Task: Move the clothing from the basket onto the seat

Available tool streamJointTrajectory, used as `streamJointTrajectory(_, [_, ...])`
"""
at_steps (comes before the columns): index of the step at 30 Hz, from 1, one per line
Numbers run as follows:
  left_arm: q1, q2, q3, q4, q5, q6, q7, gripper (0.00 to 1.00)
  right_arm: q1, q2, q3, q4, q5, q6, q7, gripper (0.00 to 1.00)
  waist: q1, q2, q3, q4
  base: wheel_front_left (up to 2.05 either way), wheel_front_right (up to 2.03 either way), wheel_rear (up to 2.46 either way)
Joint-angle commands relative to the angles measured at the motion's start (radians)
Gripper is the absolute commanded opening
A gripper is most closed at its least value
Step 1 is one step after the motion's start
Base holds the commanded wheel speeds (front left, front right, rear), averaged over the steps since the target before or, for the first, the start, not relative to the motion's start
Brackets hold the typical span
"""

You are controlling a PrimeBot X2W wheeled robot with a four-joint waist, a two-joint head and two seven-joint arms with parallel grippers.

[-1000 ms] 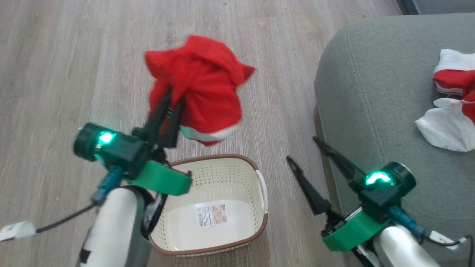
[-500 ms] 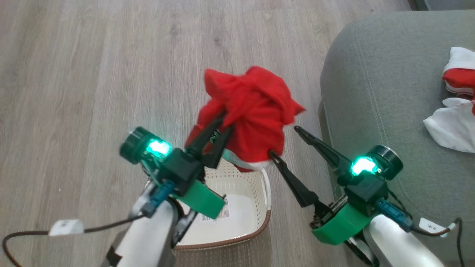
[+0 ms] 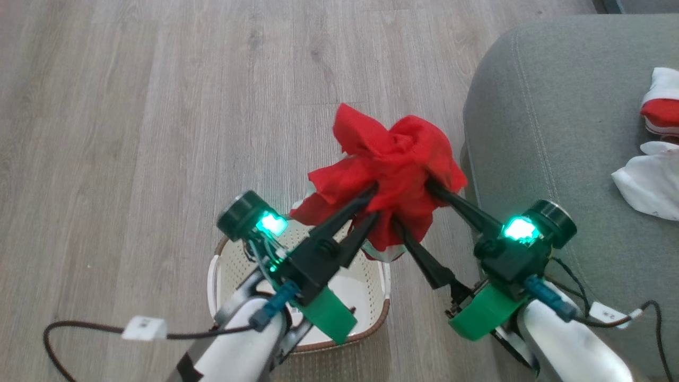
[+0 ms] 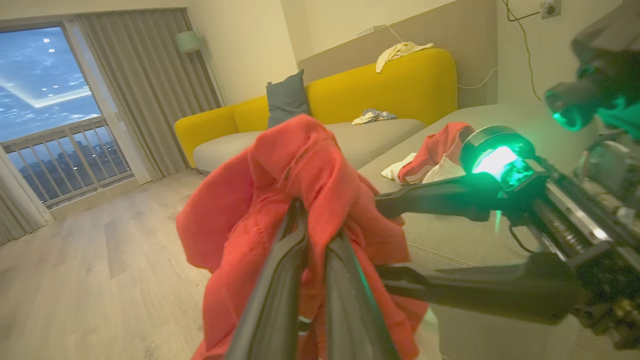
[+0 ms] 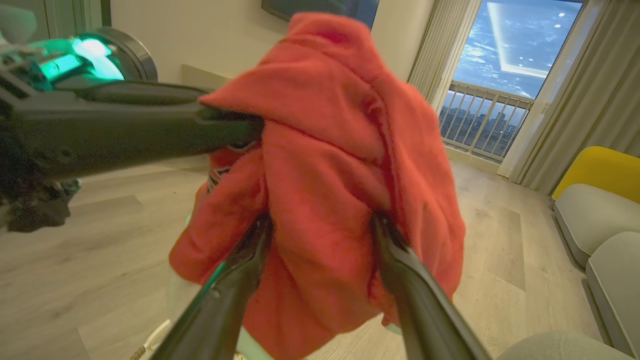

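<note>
One red garment point(image 3: 392, 154) hangs over the basket point(image 3: 233, 262), pinched in my pressed-together left hand point(image 3: 375, 200) and straddled by my spread right hand point(image 3: 411, 203), just beside the rounded corner of the seat point(image 3: 530, 132) on my right, nearer that hand.

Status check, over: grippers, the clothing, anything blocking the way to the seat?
Left gripper shut on red garment, held above basket. Right gripper open, fingers straddling same garment. Other garment lies on seat. Nothing seen between load and seat.
</note>
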Motion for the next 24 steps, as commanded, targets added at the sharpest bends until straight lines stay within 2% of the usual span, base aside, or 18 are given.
streamJointTrajectory(1, [-0.053, 0.009, 0.01, -0.027, 0.007, -0.006, -0.009, 0.0, -0.035, -0.005, 0.011, -0.007, -0.02, 0.0, -0.006, 1.0, 0.0, 0.0, -0.001, 0.001, 0.0, 0.0, 0.0])
streamJointTrajectory(7, [-0.055, 0.013, -0.042, -0.009, -0.01, -0.007, -0.009, 0.0, -0.064, -0.008, 0.051, 0.049, -0.066, 0.0, -0.006, 1.0, 0.0, 0.0, -0.009, 0.005, 0.0, 0.0, 0.0])
streamJointTrajectory(15, [-0.054, 0.011, -0.079, 0.018, -0.032, -0.008, -0.009, 0.0, -0.081, 0.011, 0.088, 0.094, -0.066, 0.0, -0.006, 1.0, 0.0, 0.0, -0.02, 0.018, 0.0, 0.0, 0.0])
streamJointTrajectory(16, [-0.054, 0.011, -0.082, 0.021, -0.034, -0.008, -0.009, 0.0, -0.081, 0.014, 0.094, 0.102, -0.058, 0.0, -0.006, 0.42, 0.0, 0.0, -0.021, 0.019, 0.0, 0.0, 0.0])
streamJointTrajectory(17, [-0.053, 0.011, -0.083, 0.024, -0.036, -0.008, -0.009, 0.0, -0.082, 0.018, 0.093, 0.106, -0.049, 0.0, -0.006, 0.05, 0.0, 0.0, -0.021, 0.021, 0.0, 0.0, 0.0])
streamJointTrajectory(18, [-0.053, 0.011, -0.083, 0.024, -0.036, -0.008, -0.009, 0.0, -0.082, 0.018, 0.093, 0.106, -0.049, 0.0, -0.006, 0.05, 0.0, 0.0, -0.021, 0.021, 0.0, 0.0, 0.0])
streamJointTrajectory(19, [-0.053, 0.011, -0.083, 0.028, -0.038, -0.008, -0.009, 0.0, -0.081, 0.022, 0.092, 0.108, -0.039, 0.0, -0.006, 0.0, 0.0, 0.0, -0.021, 0.023, 0.0, 0.0, 0.0])
streamJointTrajectory(24, [-0.05, 0.01, -0.069, 0.039, -0.042, -0.007, -0.009, 0.0, -0.075, 0.036, 0.068, 0.103, -0.016, 0.0, -0.006, 0.0, 0.0, 0.0, -0.019, 0.027, 0.0, 0.0, 0.0])
